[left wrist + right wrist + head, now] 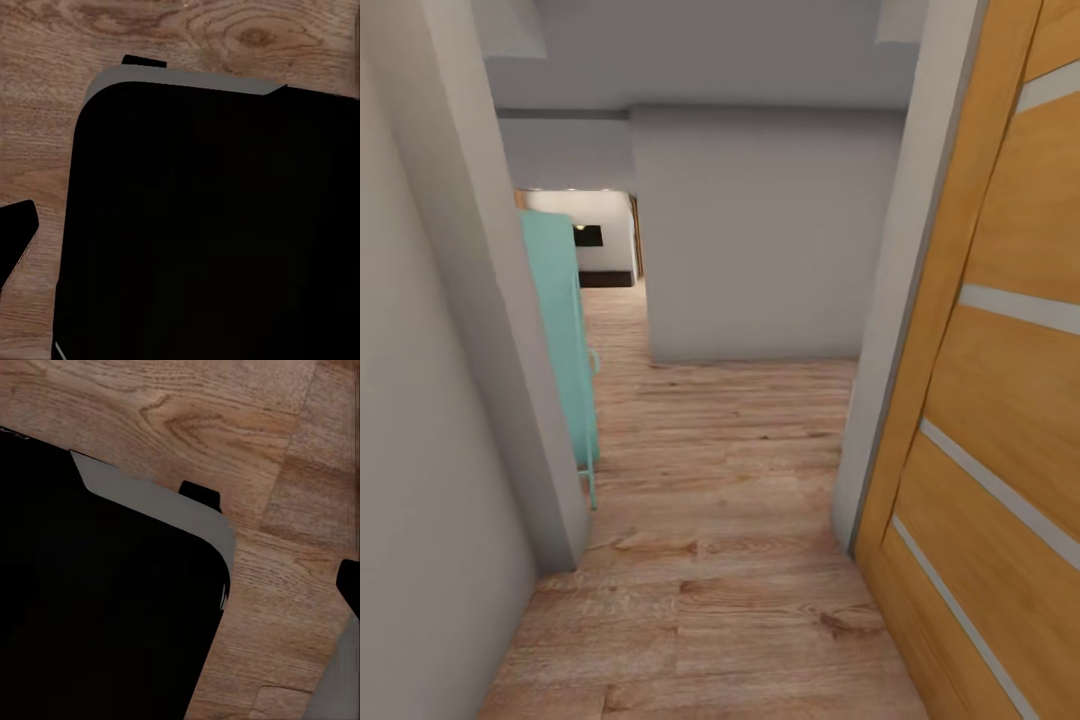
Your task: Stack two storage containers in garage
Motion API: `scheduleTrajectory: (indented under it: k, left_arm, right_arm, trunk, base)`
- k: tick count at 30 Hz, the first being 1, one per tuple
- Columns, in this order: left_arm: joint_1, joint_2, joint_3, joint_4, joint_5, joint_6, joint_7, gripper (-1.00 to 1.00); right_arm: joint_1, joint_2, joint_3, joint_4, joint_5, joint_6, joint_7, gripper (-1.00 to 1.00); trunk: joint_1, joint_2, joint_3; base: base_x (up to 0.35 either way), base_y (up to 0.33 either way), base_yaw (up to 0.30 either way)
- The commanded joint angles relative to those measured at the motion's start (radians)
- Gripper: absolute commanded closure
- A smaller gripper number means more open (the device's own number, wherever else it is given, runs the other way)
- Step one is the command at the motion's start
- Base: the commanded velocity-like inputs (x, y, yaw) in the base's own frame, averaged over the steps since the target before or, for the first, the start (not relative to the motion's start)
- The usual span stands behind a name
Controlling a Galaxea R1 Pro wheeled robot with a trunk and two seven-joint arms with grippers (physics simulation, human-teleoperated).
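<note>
The two storage containers are out of view. I stand in a narrow hallway on light wood-plank floor (720,560). Both wrist views look straight down at that floor (225,37) (225,412), with my black base (210,225) (97,607) under each camera. One dark finger (16,234) of the left gripper pokes in at the picture's edge. A dark finger (350,585) of the right gripper shows the same way. Nothing is visible between the fingers, and their spacing cannot be judged.
A pale grey wall (760,240) blocks the way ahead, and the passage bends past it toward a far room (600,250). A teal freestanding panel (565,340) stands by the left wall corner (500,330). An orange wooden door (1000,400) with grey stripes stands close on the right.
</note>
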Motion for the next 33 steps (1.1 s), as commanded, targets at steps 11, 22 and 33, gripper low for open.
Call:
scheduleTrajectory:
  k: [11,22,33]
  left_arm:
    - [0.000,0.000,0.001,0.000,0.007,-0.002,-0.002,-1.00]
    - [0.000,0.000,0.001,0.000,0.007,-0.002,-0.001,-1.00]
    - [0.000,0.000,0.001,0.000,0.007,-0.002,-0.001,-1.00]
  right_arm:
    - [-0.001,0.001,0.008,0.003,-0.010,-0.006,0.002,-1.00]
    - [-0.001,0.002,0.009,0.003,-0.010,-0.005,-0.010,-1.00]
    - [-0.001,0.003,0.010,0.003,-0.010,-0.005,-0.010,-1.00]
  trunk:
    - [0.001,0.000,-0.001]
    - [0.001,0.000,-0.001]
    - [0.001,0.000,-0.001]
  base:
    - [0.321,0.000,0.000]
    - [0.321,0.000,0.000]
    - [0.321,0.000,0.000]
